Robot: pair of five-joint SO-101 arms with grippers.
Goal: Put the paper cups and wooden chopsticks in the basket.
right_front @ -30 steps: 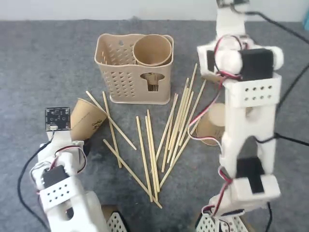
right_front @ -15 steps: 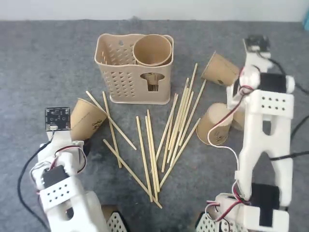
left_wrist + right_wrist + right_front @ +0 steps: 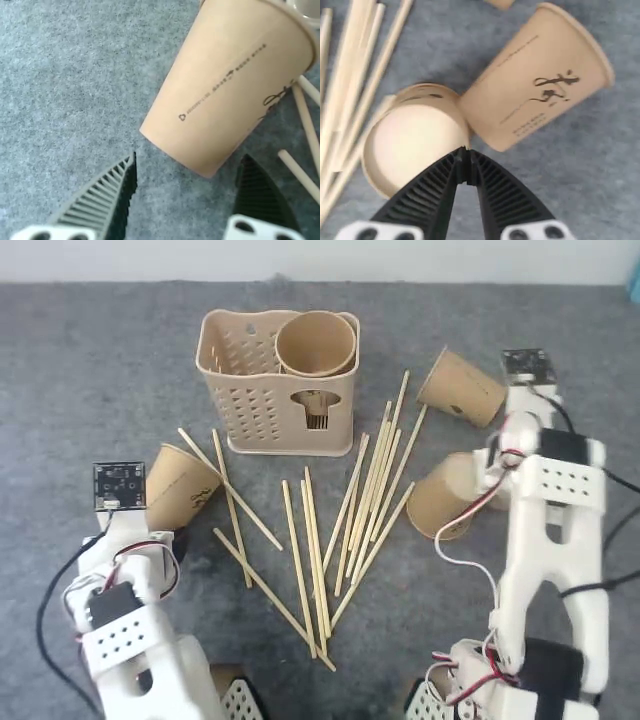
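By the worktop's right edge, your right gripper (image 3: pixel 464 156) is back over a paper cup (image 3: pixel 415 140), fingers together. Open them to grab it; left gripper (image 3: pixel 190 160) fingers are apart.

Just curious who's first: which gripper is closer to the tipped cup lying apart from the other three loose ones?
Left. The left gripper hangs open at the base of that tipped cup. The right gripper is shut, to the right of the chopsticks, beside two other cups.

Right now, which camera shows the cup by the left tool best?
Left wrist view: the cup lies close beyond the open left tool. High view: farther off, on its side. Right wrist view faces other cups.
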